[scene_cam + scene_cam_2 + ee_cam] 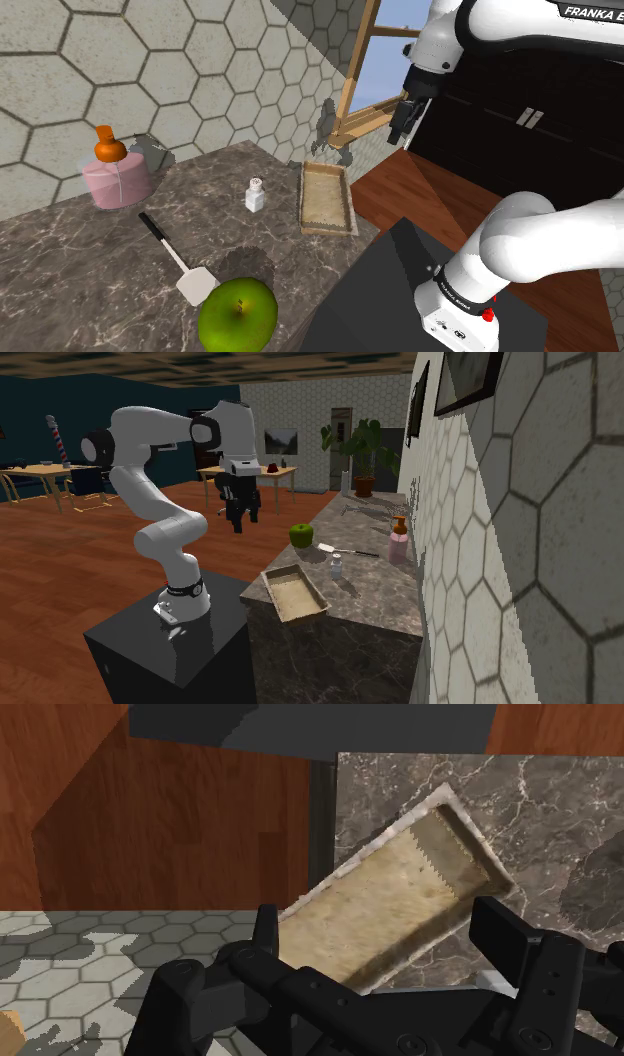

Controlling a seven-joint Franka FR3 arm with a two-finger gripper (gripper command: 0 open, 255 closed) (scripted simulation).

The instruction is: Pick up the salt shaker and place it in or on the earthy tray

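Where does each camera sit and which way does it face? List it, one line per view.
Shoulder view: beside the stand, looking down over the counter at the salt shaker and tray; the arm shows.
Second exterior view: standing off the counter's end, looking along it; the whole arm and stand show.
Wrist view: on the hand, looking down at the tray and the counter's edge; the open jaws show.
Shared: all three show the tray.

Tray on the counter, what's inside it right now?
Nothing: the tray has a bare tan floor. The salt shaker stands outside it on the counter. In the wrist view the open gripper covers one end of the tray.
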